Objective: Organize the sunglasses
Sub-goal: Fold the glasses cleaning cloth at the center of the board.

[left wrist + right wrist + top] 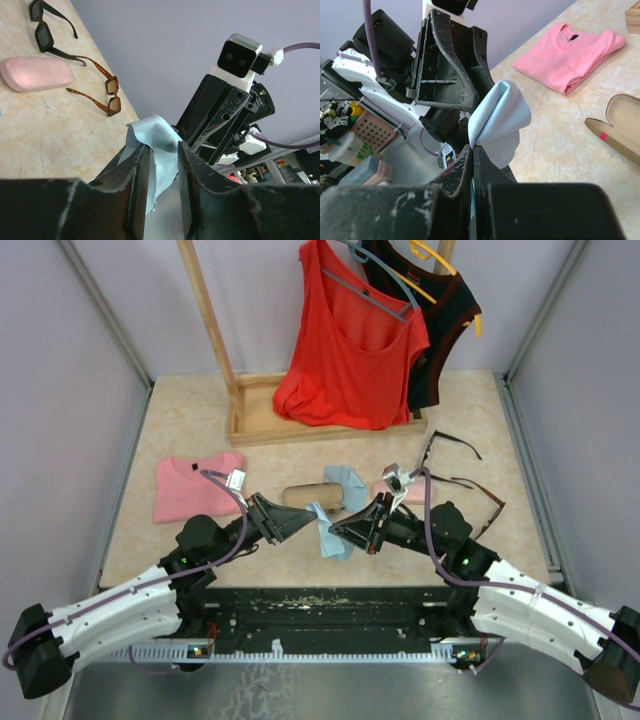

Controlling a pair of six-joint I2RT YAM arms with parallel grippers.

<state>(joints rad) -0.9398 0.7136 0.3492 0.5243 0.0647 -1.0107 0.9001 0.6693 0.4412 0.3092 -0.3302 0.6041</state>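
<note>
Here, a blue cloth (500,115) is clamped in the right pincer (471,150) and flanked by the parted left pincer (162,165), black sunglasses (44,34) and brown sunglasses (111,86) lying untouched at right on the worktop (200,430); a second grip on the cloth is judged due next.

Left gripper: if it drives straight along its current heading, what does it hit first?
The left gripper meets the light blue cloth first, which hangs between its open jaws. Just behind sits the right gripper, shut on that cloth; depth is hard to judge.
</note>
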